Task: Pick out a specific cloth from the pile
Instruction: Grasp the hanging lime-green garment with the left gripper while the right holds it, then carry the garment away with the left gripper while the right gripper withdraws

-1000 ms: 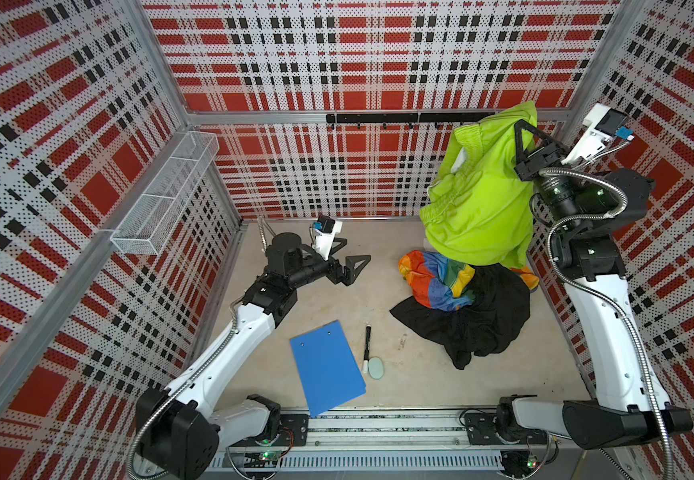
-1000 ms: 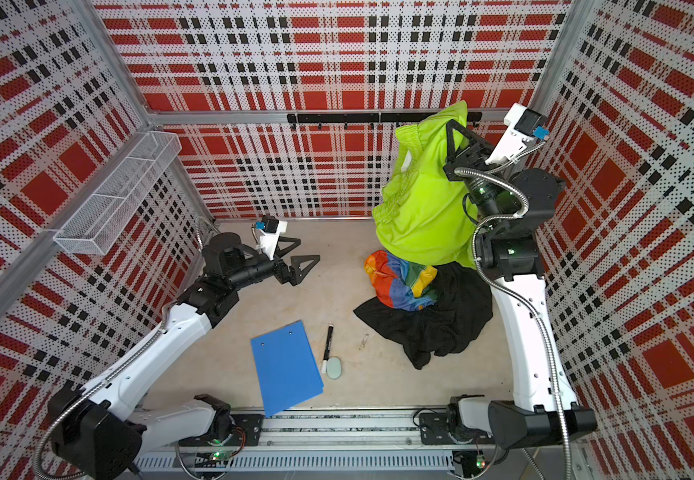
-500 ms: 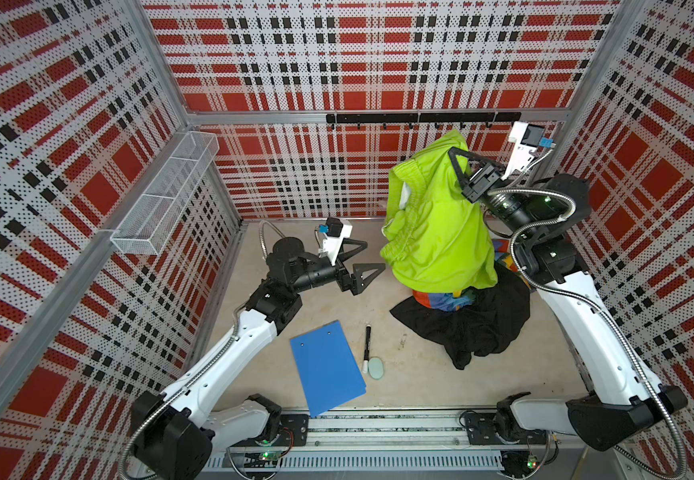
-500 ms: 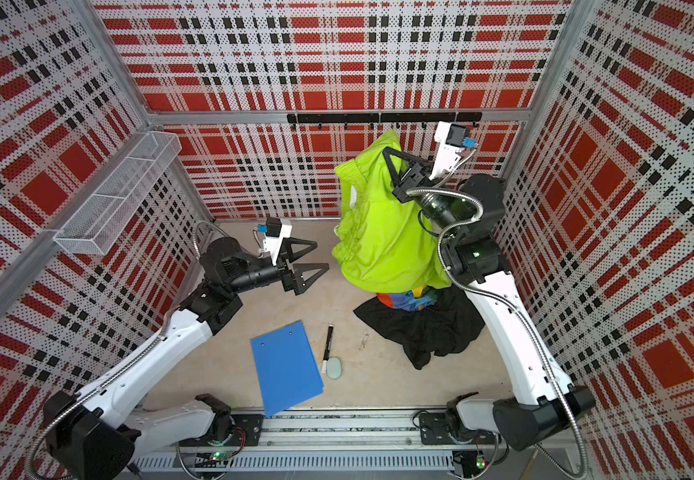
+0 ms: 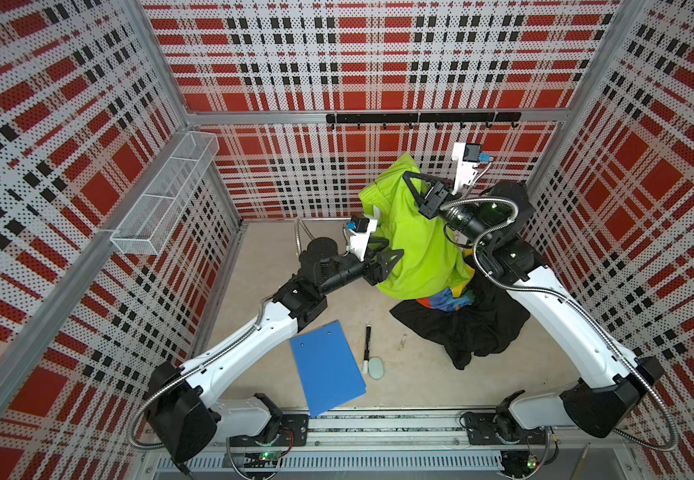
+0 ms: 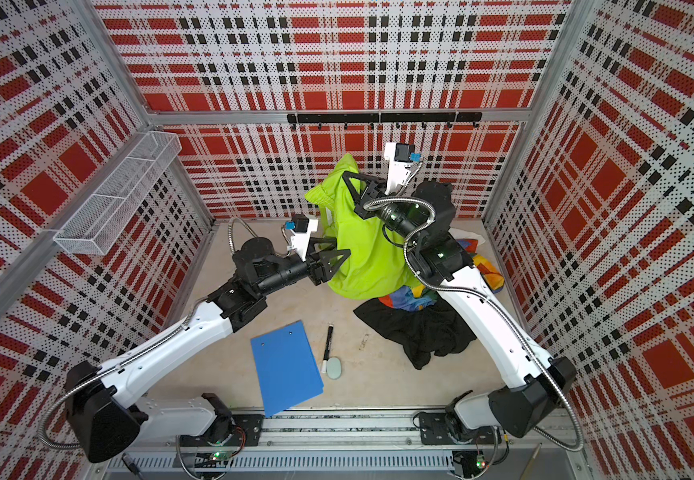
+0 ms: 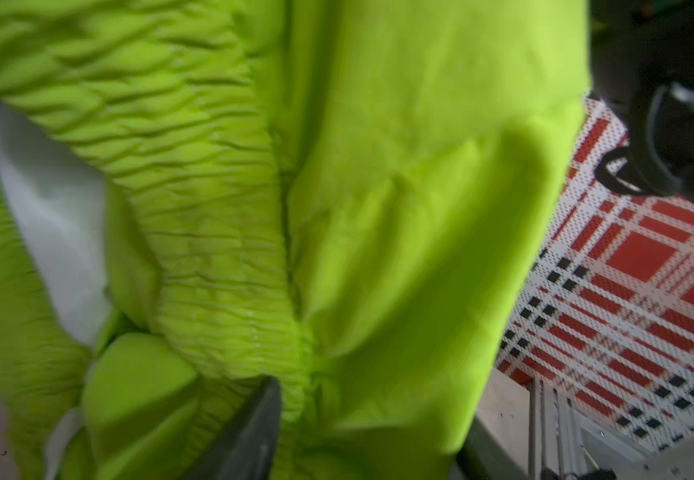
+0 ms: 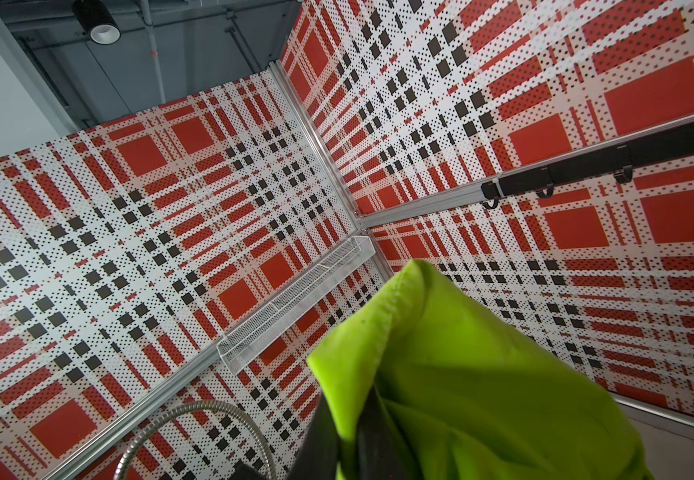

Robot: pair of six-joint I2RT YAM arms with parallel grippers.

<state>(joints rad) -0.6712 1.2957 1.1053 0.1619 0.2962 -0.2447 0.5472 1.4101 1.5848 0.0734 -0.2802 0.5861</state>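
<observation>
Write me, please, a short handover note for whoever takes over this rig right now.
Right pincer: shut on the top of the lime-green cloth, holding it raised.
Left pincer: at the cloth's side edge; whether it grips cannot be told.
Pile: lies under the cloth's hanging hem.
Done: cloth lifted up from the pile.
Left: probably carry it clear and set it down apart.

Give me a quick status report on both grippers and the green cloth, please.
Right gripper shut on the cloth, which hangs over the pile. Left gripper at the cloth's side, grip unclear. Nothing in the way.
</observation>
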